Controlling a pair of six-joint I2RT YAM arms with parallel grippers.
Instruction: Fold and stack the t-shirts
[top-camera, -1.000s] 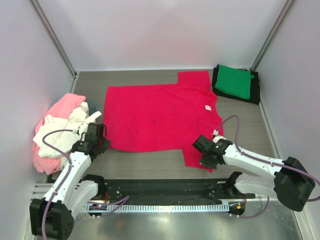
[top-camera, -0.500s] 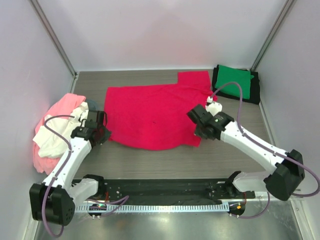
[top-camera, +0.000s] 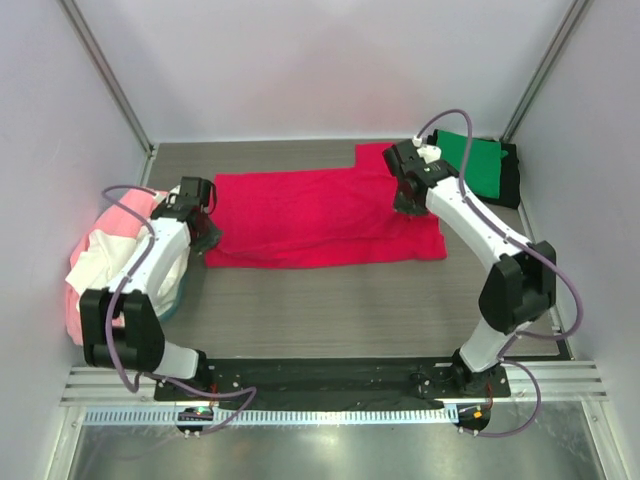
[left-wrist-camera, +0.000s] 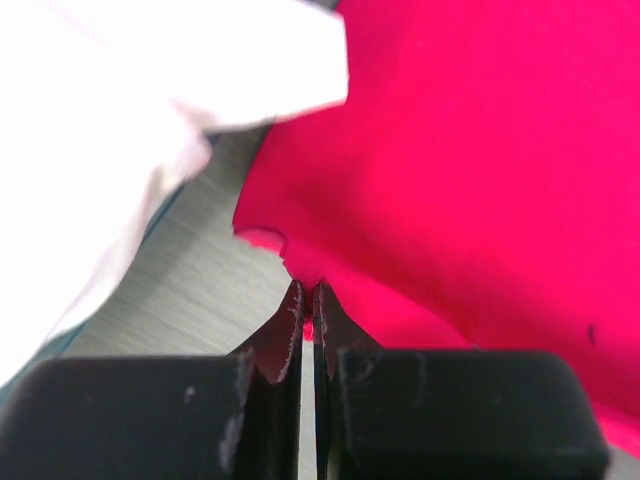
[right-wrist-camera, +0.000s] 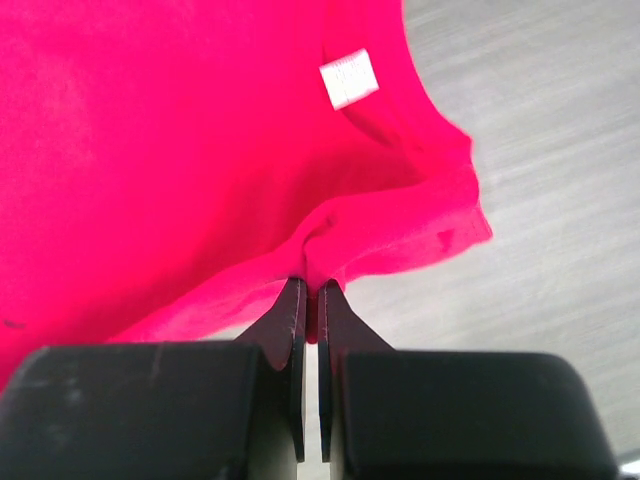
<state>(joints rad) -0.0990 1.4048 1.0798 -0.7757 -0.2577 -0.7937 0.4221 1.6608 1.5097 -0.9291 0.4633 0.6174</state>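
Pinching the crimson t-shirt (top-camera: 320, 215) at its edge, the left gripper (left-wrist-camera: 307, 292) has its jaws pressed together on the cloth, which spreads away ahead and to the right of its tips. The right gripper (right-wrist-camera: 310, 288) nips a fold near the shoulder the same way, the shirt fanning ahead and leftward, with its white label (right-wrist-camera: 348, 78) lying beyond the tips.

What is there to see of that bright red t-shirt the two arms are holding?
The crimson t-shirt is soft plain cloth, lying on the grey table doubled over into a wide band, one sleeve sticking out at the far edge. A small white label shows by the neckline. The left gripper pinches its edge at one end, the right gripper at the other. Its left end lies close beside a pile of pink and white shirts.
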